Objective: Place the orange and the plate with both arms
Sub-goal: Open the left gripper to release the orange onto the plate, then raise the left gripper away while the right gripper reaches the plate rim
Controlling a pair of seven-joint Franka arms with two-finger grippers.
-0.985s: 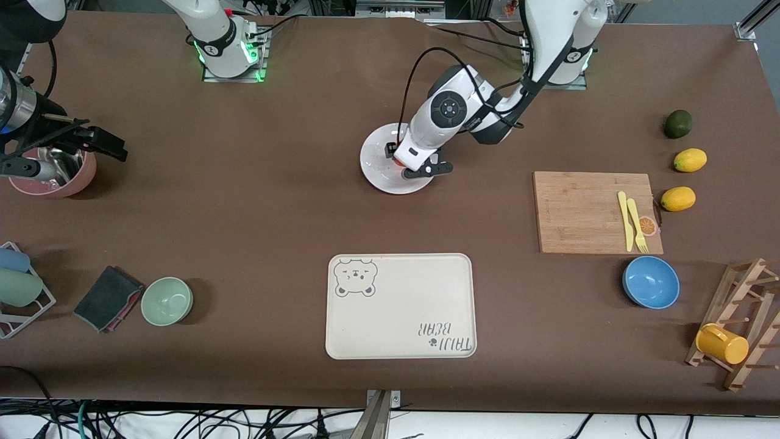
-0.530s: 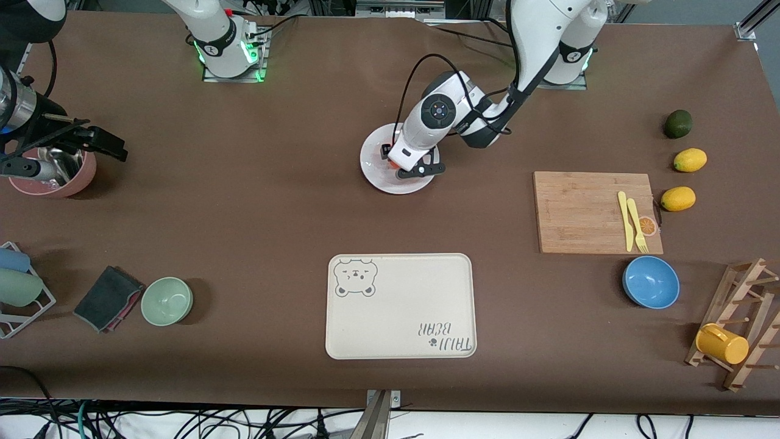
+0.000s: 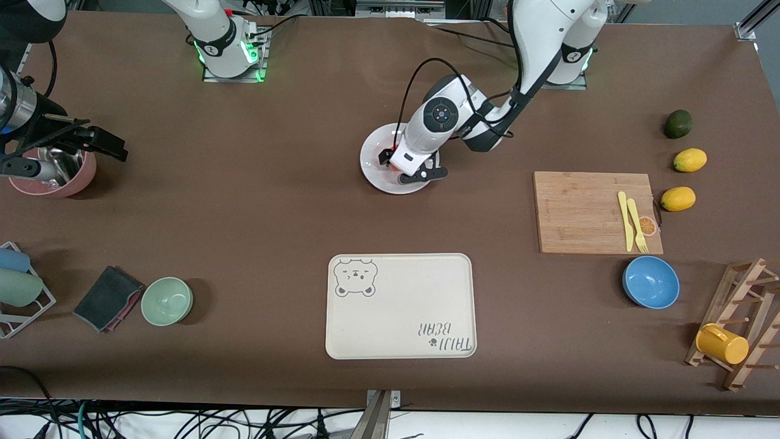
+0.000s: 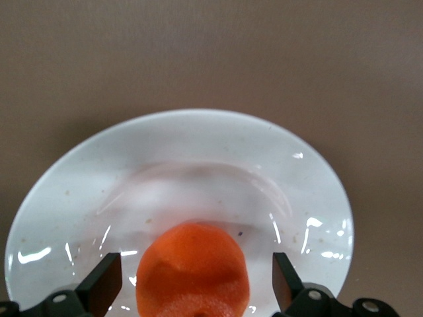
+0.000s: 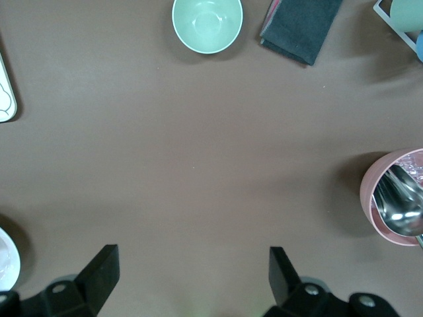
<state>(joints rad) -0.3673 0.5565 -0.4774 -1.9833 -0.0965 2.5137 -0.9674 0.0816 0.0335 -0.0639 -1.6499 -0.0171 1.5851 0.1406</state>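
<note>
The white plate [image 3: 373, 166] lies on the brown table near the middle, toward the arms' bases. The orange [image 4: 193, 267] sits on the plate [image 4: 198, 145]; in the front view the left hand covers nearly all of it. My left gripper [image 3: 407, 168] is down over the plate, open, with a finger on each side of the orange [image 4: 195, 290] and a gap between each finger and the fruit. My right gripper [image 3: 100, 143] waits open and empty in the air at the right arm's end of the table [image 5: 192, 277].
A pink cup [image 3: 61, 174] with metal utensils stands by the right gripper. The beige bear tray [image 3: 400, 305] lies nearer the camera. A cutting board [image 3: 585, 210] with cutlery, a blue bowl [image 3: 651, 281], two lemons and a green fruit lie toward the left arm's end. A green bowl [image 3: 167, 300] stands beside a dark cloth.
My left gripper has shifted a little over the plate, come down and let go of the orange. The plate and the right arm have not moved.
</note>
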